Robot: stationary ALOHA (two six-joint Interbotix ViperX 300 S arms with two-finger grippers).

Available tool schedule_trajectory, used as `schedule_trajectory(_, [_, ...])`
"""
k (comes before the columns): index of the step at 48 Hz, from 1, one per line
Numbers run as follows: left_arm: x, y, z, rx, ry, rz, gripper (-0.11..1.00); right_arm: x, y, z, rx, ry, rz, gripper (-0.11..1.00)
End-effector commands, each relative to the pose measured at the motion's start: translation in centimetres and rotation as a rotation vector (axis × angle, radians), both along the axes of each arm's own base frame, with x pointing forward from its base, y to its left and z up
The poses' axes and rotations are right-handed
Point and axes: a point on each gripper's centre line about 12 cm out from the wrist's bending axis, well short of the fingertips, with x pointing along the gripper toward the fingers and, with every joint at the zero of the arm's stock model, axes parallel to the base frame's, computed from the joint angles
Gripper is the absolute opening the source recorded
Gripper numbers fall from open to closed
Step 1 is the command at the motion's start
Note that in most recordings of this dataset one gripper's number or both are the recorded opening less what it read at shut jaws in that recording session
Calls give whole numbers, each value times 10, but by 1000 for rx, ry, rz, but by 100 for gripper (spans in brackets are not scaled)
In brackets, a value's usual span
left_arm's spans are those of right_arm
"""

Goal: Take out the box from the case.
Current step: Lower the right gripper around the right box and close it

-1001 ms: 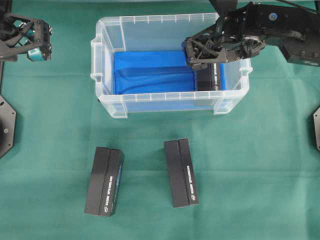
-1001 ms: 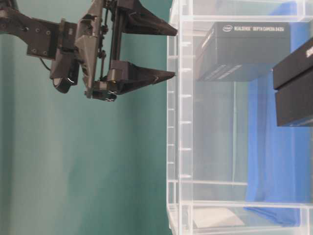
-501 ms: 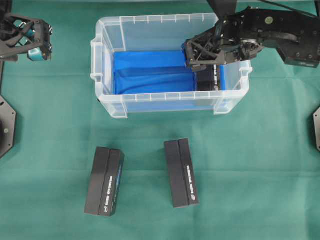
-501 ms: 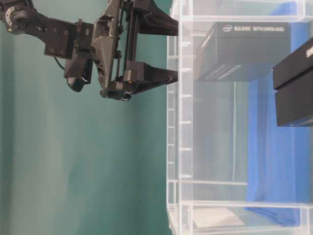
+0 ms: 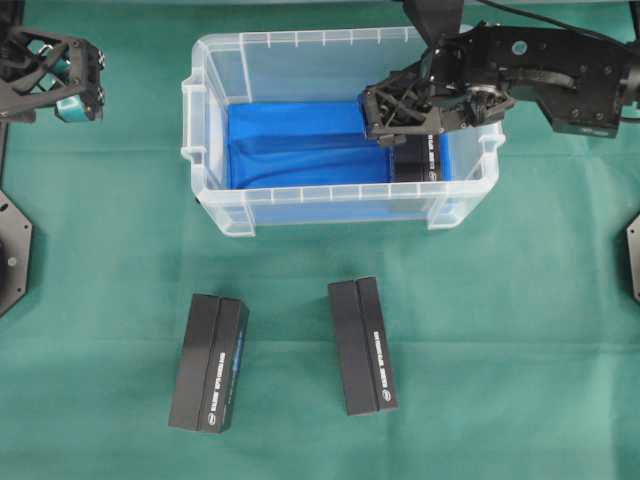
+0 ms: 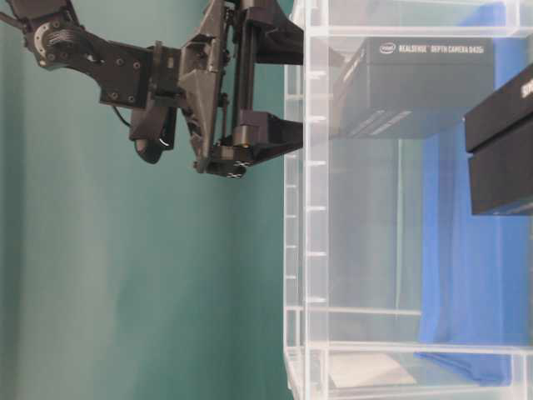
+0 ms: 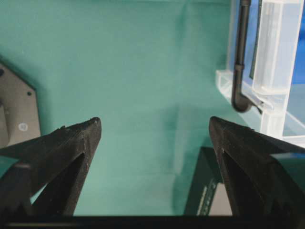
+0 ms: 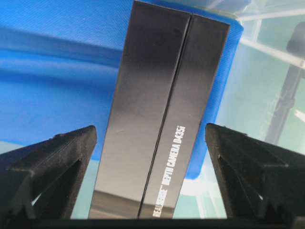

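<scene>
The case [image 5: 210, 120] is a clear plastic bin with a blue cloth [image 5: 300, 145] on its bottom. A black box [image 5: 428, 160] lies inside at its right end, on the cloth, partly hidden by my right gripper. The box also shows in the table-level view [image 6: 416, 87] and the right wrist view [image 8: 162, 119]. My right gripper [image 5: 380, 120] is open above the box, one finger on each long side, not touching it [image 8: 151, 136]. In the table-level view its fingers [image 6: 283, 133] reach the case's rim. My left gripper [image 5: 62, 78] is open and empty at the far left [image 7: 155, 129].
Two more black boxes [image 5: 209, 362] [image 5: 363, 345] lie on the green cloth in front of the case. One black box [image 7: 202, 195] shows below my left gripper, and a corner of the case [image 7: 271, 47] is at its right. Grey arm bases [image 5: 12, 250] stand at the table's sides.
My right gripper has moved down toward the case's rim and the box, jaws still open. The left arm and the boxes have not moved.
</scene>
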Motion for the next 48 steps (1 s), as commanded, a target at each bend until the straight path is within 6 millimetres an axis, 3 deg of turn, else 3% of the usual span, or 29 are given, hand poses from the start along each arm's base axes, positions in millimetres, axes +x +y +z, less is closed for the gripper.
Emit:
schedule_trajectory(1, [0,1,7,8,-23,3,96,1,-1,4,-7,-22,0,94])
schedule_trajectory(23, [0,1,7,8,-24,2,96,-2,-3,-16,4,-20,-15,94])
schedule_trajectory(48, [2,1,7,12,-36,0,96,-3,-8,-16,4,-21,-29,94])
